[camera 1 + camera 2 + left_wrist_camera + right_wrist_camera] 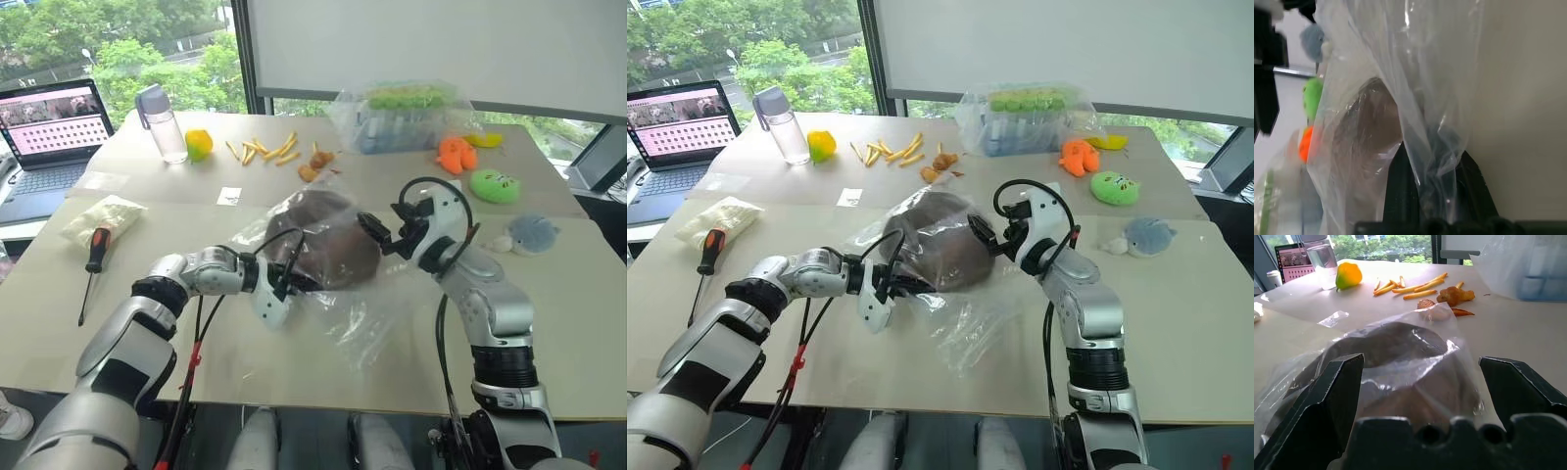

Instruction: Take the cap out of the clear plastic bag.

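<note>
The cap [940,250] sits inside the clear plastic bag [965,323]. The left gripper [911,285] seems pinched shut on bag film; the right gripper [982,235] gapes wide, holding nothing.

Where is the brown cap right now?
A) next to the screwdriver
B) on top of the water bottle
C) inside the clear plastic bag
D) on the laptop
C: the brown cap shows through the crinkly clear plastic bag, whose film the left claw has pinched.
</note>
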Motion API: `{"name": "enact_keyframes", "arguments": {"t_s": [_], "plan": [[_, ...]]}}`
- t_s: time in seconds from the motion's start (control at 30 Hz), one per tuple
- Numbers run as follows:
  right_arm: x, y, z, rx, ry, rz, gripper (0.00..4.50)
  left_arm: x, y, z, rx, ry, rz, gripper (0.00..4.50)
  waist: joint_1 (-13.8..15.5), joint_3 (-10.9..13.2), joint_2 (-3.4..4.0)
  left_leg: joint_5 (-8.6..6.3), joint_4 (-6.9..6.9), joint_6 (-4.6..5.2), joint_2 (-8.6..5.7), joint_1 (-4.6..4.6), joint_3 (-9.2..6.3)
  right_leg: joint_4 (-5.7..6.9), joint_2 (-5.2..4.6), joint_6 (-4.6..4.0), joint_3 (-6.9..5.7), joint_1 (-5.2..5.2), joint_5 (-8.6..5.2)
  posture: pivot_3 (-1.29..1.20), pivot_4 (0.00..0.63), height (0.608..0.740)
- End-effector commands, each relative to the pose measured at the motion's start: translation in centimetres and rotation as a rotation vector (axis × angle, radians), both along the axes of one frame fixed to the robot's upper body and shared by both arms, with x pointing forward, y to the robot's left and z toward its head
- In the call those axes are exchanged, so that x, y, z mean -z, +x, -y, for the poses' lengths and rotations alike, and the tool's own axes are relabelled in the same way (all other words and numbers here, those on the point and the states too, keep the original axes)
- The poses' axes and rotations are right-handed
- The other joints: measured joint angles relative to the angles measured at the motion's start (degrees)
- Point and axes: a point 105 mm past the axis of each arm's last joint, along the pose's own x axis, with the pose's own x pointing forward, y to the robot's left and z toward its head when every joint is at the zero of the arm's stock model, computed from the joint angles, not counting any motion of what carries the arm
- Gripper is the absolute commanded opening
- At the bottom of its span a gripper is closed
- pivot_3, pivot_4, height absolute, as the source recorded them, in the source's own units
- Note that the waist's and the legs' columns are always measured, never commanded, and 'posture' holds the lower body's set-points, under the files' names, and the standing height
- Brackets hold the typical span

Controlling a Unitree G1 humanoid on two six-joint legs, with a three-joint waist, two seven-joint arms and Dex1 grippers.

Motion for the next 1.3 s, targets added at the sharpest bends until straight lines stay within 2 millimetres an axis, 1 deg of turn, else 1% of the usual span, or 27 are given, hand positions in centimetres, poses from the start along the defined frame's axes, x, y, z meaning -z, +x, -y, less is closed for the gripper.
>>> {"name": "enact_keyframes", "arguments": {"t_s": [0.03,0.1,0.17,0.23,0.27,0.3,0.33,0.37,0.4,0.43,0.5,0.53,0.57,0.63,0.7,0.73,0.87,0.93,0.97,1.03,1.07,1.1,1.13,1.17,1.23,1.27,1.3], "plan": [[-1.7,-0.1,-0.2,-0.016,0.013,0.07,4.5,0.5,3.3,-4.4,-0.195,0.176,0.096,0.03,-0.36,0.0,-0.01,0.0,0.03,0.01,0.01,0.01,0.0,0.07,0.02,0.0,0.0,-0.01,0.0,0.0,0.15,0.74],[-1.7,-0.1,-0.3,-0.017,0.013,0.071,4.5,0.0,6.0,-6.5,-0.34,0.248,0.213,0.03,-0.62,0.0,-0.01,0.0,0.05,0.01,0.02,0.11,0.0,0.19,0.05,0.0,0.03,0.0,0.01,0.0,0.15,0.74],[-1.7,-0.1,-0.3,-0.018,0.013,0.072,4.5,-1.1,8.1,-8.4,-0.461,0.291,0.325,0.03,-0.65,0.0,-0.01,0.0,0.05,0.0,0.03,0.2,0.0,0.26,0.06,0.0,0.02,0.06,0.01,0.0,0.15,0.74],[-1.7,-0.2,-0.4,-0.02,0.013,0.072,4.5,-2.6,9.7,-9.7,-0.56,0.302,0.416,0.58,-1.02,0.0,-0.01,-0.05,0.09,-0.07,0.02,0.19,0.0,0.26,0.05,0.0,0.02,0.03,0.01,0.0,0.15,0.74],[-1.6,-0.2,-0.4,-0.021,0.013,0.071,4.5,-3.1,10.2,-10.2,-0.599,0.306,0.445,0.74,-1.29,0.0,-0.01,-0.2,0.09,-0.32,0.01,0.17,0.0,0.25,0.05,0.0,0.03,0.0,0.0,0.0,0.15,0.74],[-1.6,-0.2,-0.4,-0.021,0.013,0.07,4.5,-3.7,10.8,-10.7,-0.65,0.303,0.464,1.17,-1.42,0.0,-0.01,-0.26,0.09,-0.41,0.01,0.16,0.0,0.25,0.05,-0.02,0.02,-0.01,-0.01,0.0,0.15,0.74],[-1.6,-0.2,-0.4,-0.023,0.013,0.069,4.5,-4.5,11.4,-11.4,-0.719,0.297,0.48,1.46,-1.49,0.01,-0.01,-0.26,0.07,-0.41,0.02,0.11,0.0,0.22,0.05,-0.04,0.02,-0.06,-0.05,0.0,0.15,0.74],[-1.6,-0.3,-0.5,-0.025,0.012,0.068,4.5,-5.0,11.7,-12.0,-0.77,0.288,0.486,1.86,-1.49,0.01,-0.01,-0.14,0.03,-0.22,0.02,0.07,0.0,0.22,0.05,-0.04,0.01,-0.09,-0.09,0.0,0.15,0.74],[-1.5,-0.3,-0.5,-0.027,0.011,0.067,4.5,-5.2,11.9,-12.3,-0.803,0.287,0.484,2.17,-1.46,0.02,-0.02,0.0,-0.01,0.0,0.02,-0.01,0.0,0.22,0.05,-0.02,0.01,-0.15,-0.15,0.0,0.15,0.74],[-1.5,-0.3,-0.5,-0.029,0.011,0.066,4.5,-5.3,12.0,-12.6,-0.822,0.283,0.481,2.45,-1.43,0.02,-0.02,0.0,-0.06,0.01,0.01,-0.07,0.0,0.21,0.05,0.0,0.0,-0.22,-0.18,0.0,0.15,0.74],[-1.5,-0.3,-0.6,-0.033,0.011,0.066,4.5,-5.3,12.0,-12.6,-0.844,0.253,0.459,3.19,-1.4,0.02,-0.03,0.0,-0.13,0.01,0.0,-0.12,0.0,0.17,0.04,0.03,0.0,-0.25,-0.21,0.0,0.15,0.74],[-1.6,-0.3,-0.7,-0.034,0.011,0.066,4.5,-5.3,11.9,-12.6,-0.856,0.229,0.434,3.44,-1.39,0.02,-0.03,0.0,-0.15,0.01,0.0,-0.12,0.0,0.14,0.04,0.04,0.0,-0.25,-0.22,0.0,0.15,0.74],[-1.6,-0.3,-0.7,-0.036,0.011,0.067,4.5,-5.3,11.9,-12.7,-0.885,0.19,0.387,3.88,-1.39,0.02,-0.03,0.0,-0.17,0.01,0.0,-0.12,0.0,0.13,0.03,0.04,0.0,-0.24,-0.22,0.0,0.15,0.74],[-1.6,-0.2,-0.9,-0.042,0.011,0.068,4.5,-5.5,11.7,-12.4,-0.926,0.08,0.27,4.47,-1.44,0.03,-0.03,0.0,-0.17,0.0,0.0,-0.12,0.0,0.14,0.04,0.04,0.0,-0.25,-0.22,0.0,0.15,0.74],[-1.6,-0.2,-1.1,-0.049,0.013,0.068,4.5,-6.3,11.4,-11.8,-0.947,-0.085,0.13,4.47,-1.53,0.03,-0.03,0.0,-0.17,0.0,0.01,-0.09,0.0,0.16,0.03,0.03,0.0,-0.24,-0.22,0.0,0.15,0.74],[-1.6,-0.1,-1.3,-0.054,0.015,0.068,4.5,-6.0,11.0,-11.4,-0.924,-0.111,0.068,4.47,-1.55,0.03,-0.03,0.0,-0.16,0.0,0.01,-0.08,0.0,0.17,0.03,0.02,0.0,-0.24,-0.21,0.0,0.15,0.74],[-1.6,0.1,-1.9,-0.075,0.017,0.069,4.5,-4.5,9.4,-9.7,-0.813,-0.146,-0.101,4.47,-1.51,0.03,-0.03,0.01,-0.17,0.01,0.02,-0.06,0.0,0.18,0.03,-0.02,-0.02,-0.22,-0.19,0.0,0.15,0.74],[-1.7,0.2,-2.2,-0.088,0.014,0.074,4.5,-4.5,9.0,-9.5,-0.786,-0.152,-0.118,4.47,-1.42,0.03,-0.03,0.01,-0.16,0.01,0.02,-0.06,0.0,0.18,0.03,-0.03,-0.01,-0.19,-0.19,0.0,0.15,0.74],[-1.8,0.2,-2.3,-0.092,0.014,0.076,4.5,-4.7,9.0,-9.7,-0.79,-0.158,-0.129,4.47,-1.32,0.03,-0.03,0.01,-0.15,0.01,0.01,-0.04,0.0,0.18,0.03,-0.02,-0.01,-0.15,-0.19,0.0,0.15,0.74],[-1.9,0.2,-2.5,-0.103,0.016,0.079,4.5,-5.4,9.0,-11.3,-0.839,-0.172,-0.163,4.47,-1.25,0.03,-0.03,0.01,-0.14,0.01,0.01,-0.05,0.0,0.17,0.03,-0.02,-0.02,-0.15,-0.18,0.0,0.15,0.74],[-2.0,0.2,-2.6,-0.11,0.015,0.081,4.5,-5.9,9.0,-12.7,-0.882,-0.162,-0.153,4.47,-1.32,0.03,-0.03,0.01,-0.14,0.01,0.01,-0.05,0.0,0.17,0.03,-0.02,-0.02,-0.15,-0.18,0.0,0.15,0.74],[-2.0,0.2,-2.6,-0.114,0.014,0.081,4.5,-6.3,9.0,-13.6,-0.911,-0.154,-0.145,4.47,-1.42,0.03,-0.03,0.01,-0.14,0.01,0.02,-0.05,0.0,0.18,0.03,-0.02,-0.02,-0.15,-0.18,0.0,0.15,0.74],[-2.1,0.0,-2.8,-0.124,0.01,0.085,4.5,-7.3,8.9,-15.7,-0.973,-0.145,-0.128,4.47,-1.65,0.03,-0.04,0.01,-0.14,0.01,0.03,-0.05,0.0,0.18,0.05,-0.02,-0.02,-0.16,-0.18,0.0,0.15,0.74],[-2.1,-0.1,-2.8,-0.13,0.008,0.087,4.5,-8.1,8.7,-17.1,-1.016,-0.141,-0.117,4.47,-1.92,0.04,-0.03,0.01,-0.14,0.01,0.04,-0.04,0.0,0.18,0.07,-0.02,-0.01,-0.17,-0.18,0.0,0.15,0.74],[-2.4,-0.5,-3.0,-0.155,-0.002,0.095,4.5,-10.5,8.1,-20.1,-1.095,-0.152,-0.091,4.47,-2.62,0.05,-0.05,0.01,-0.16,0.01,0.1,-0.04,0.0,0.21,0.13,-0.03,0.0,-0.21,-0.19,0.0,0.15,0.74],[-2.6,-0.7,-3.1,-0.172,-0.005,0.1,4.5,-11.7,7.7,-21.1,-1.119,-0.162,-0.077,4.47,-2.8,0.06,-0.04,0.01,-0.17,0.01,0.11,-0.04,-0.01,0.23,0.14,-0.06,0.0,-0.22,-0.2,0.0,0.15,0.74],[-2.8,-0.8,-3.2,-0.183,-0.008,0.103,4.5,-12.5,7.4,-21.8,-1.134,-0.169,-0.07,4.47,-2.89,0.06,-0.04,0.01,-0.2,0.01,0.12,-0.04,-0.01,0.24,0.14,-0.07,0.0,-0.24,-0.21,0.0,0.15,0.74]]}}
